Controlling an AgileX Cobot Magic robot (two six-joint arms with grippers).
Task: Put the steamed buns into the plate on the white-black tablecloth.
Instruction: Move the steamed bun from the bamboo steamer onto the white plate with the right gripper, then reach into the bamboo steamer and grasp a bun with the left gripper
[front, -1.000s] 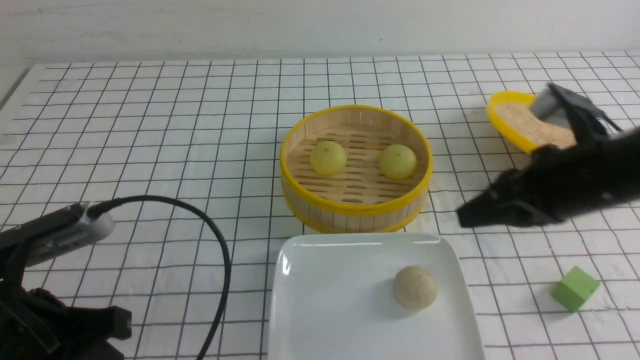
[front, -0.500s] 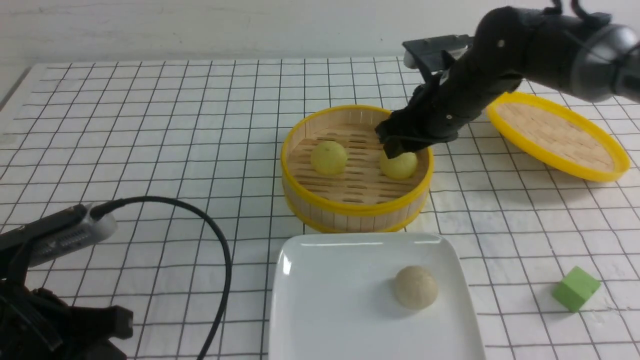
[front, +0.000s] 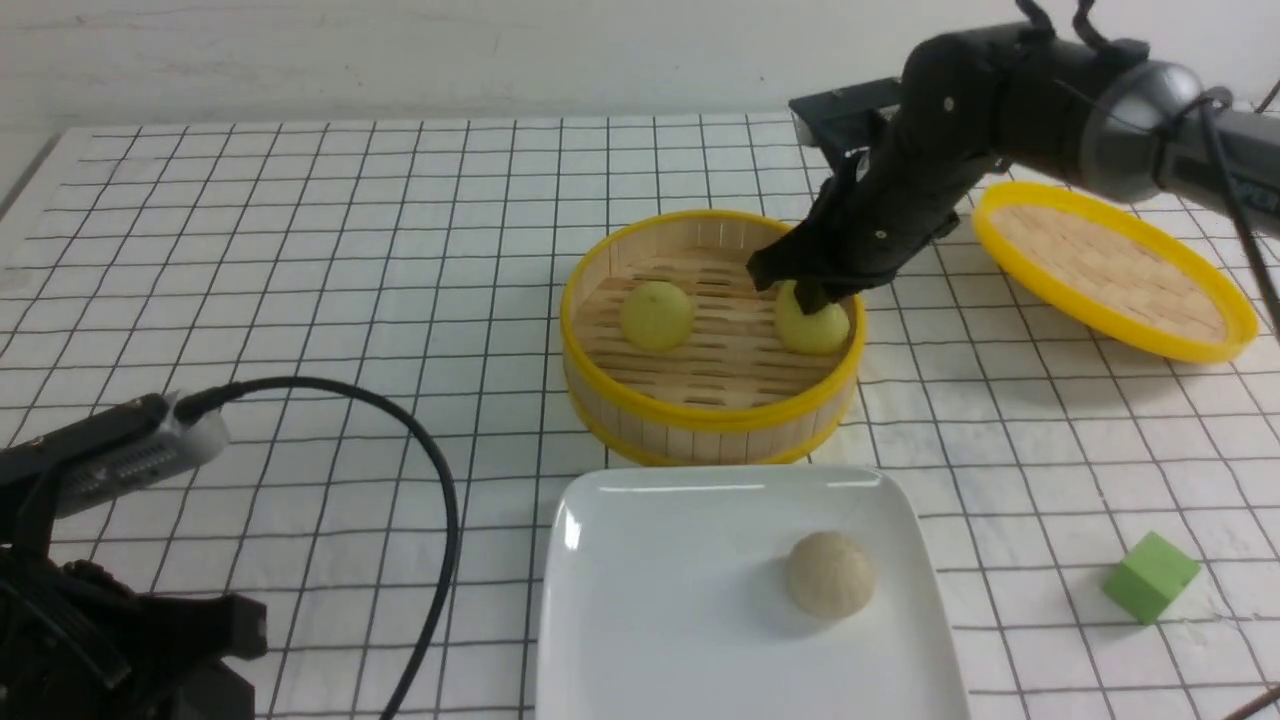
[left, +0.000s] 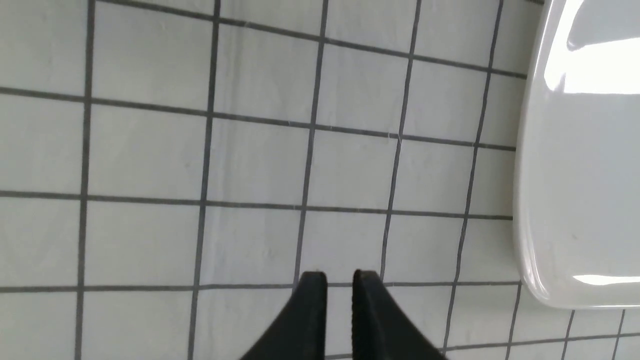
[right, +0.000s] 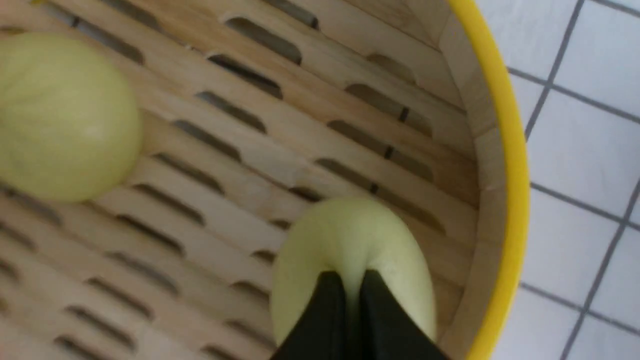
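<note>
The right steamed bun (front: 822, 330) lies directly beneath the right gripper (front: 812, 298), close to the right wall of the bamboo steamer basket (front: 700, 425). The jaws are pressed almost together, pinching a fold of dough at the bun's crown. The bun is round, so no long axis need be considered. The left steamed bun (front: 656, 315) sits apart from it on the slatted floor.

The plate (front: 650, 590) lies just beside the basket, on the robot's side, on the white-black tablecloth (front: 300, 250). A lift clear of the yellow rim is judged necessary first. Bare room is available left of the beige-grey bun (front: 829, 573).

The left gripper (left: 340, 280), the nearer one, hangs over the cloth beside the plate with jaws slightly parted and holding nothing.
</note>
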